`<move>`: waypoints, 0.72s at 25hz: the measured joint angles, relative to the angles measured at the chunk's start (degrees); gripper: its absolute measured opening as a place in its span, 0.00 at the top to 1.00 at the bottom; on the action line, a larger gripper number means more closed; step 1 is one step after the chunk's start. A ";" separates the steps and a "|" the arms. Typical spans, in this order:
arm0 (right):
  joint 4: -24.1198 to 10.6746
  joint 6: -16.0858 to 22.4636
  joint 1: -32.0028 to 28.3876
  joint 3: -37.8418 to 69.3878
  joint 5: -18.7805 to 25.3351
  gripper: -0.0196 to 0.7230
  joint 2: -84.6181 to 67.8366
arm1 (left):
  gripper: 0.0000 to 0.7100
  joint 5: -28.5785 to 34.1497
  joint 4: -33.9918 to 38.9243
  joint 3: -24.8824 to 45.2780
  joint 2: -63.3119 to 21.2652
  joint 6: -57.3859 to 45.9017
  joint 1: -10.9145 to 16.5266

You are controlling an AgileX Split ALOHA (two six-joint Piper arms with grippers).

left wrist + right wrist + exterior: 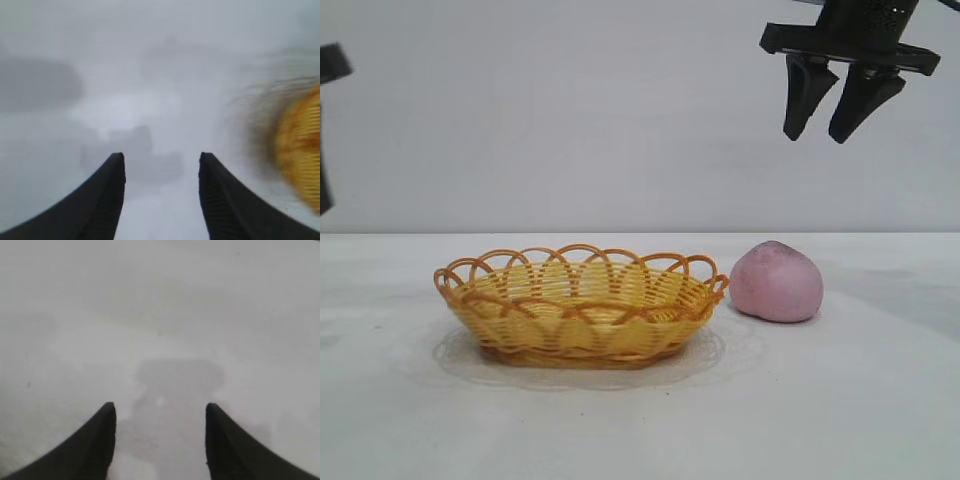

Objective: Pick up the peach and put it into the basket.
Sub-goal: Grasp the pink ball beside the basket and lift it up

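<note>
Exterior view: right end effector (827,128) hangs high, fingers spread, empty; left end effector (161,165) spread at the edge. Peach (777,283) sits on the desk (840,400) beside the basket (582,304).

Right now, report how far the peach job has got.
Nothing is done yet: the peach sits on the table beside the basket, which holds nothing. Nothing is in hand either: the right tool hangs open high above the peach, and the left tool is open with nothing between its fingers. Grasping, lifting and placing all remain.
</note>
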 joint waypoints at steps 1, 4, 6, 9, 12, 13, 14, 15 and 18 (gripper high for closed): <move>0.13 -0.13 0.00 0.00 0.00 0.46 0.00 | 0.58 -0.64 5.84 0.00 0.00 -4.62 0.03; 0.25 -0.63 0.00 0.00 0.13 0.46 0.00 | 0.58 -1.13 18.01 0.00 -1.07 -15.24 0.13; 0.35 -0.66 0.00 0.00 0.23 0.46 0.00 | 0.58 -0.94 20.83 0.10 -3.26 -18.24 0.13; 0.79 -0.66 0.00 0.00 0.22 0.46 0.00 | 0.58 -0.10 21.70 1.26 -10.45 -19.63 -0.45; 1.09 -0.75 0.00 0.00 1.07 0.46 0.00 | 0.58 2.32 22.06 4.91 -21.21 -20.41 -2.98; 1.31 -0.75 0.00 0.00 1.53 0.46 0.00 | 0.58 3.26 22.06 6.60 -24.81 -20.82 -3.90; 1.72 -0.89 0.00 0.00 1.93 0.46 0.00 | 0.58 4.80 22.06 8.43 -29.21 -21.27 -5.04; 1.98 -1.01 0.00 0.00 2.36 0.46 0.00 | 0.58 6.70 22.06 10.02 -33.57 -22.13 -6.19; 3.17 -1.82 0.00 0.00 3.39 0.46 0.05 | 0.58 12.59 22.06 14.96 -45.64 -24.36 -8.43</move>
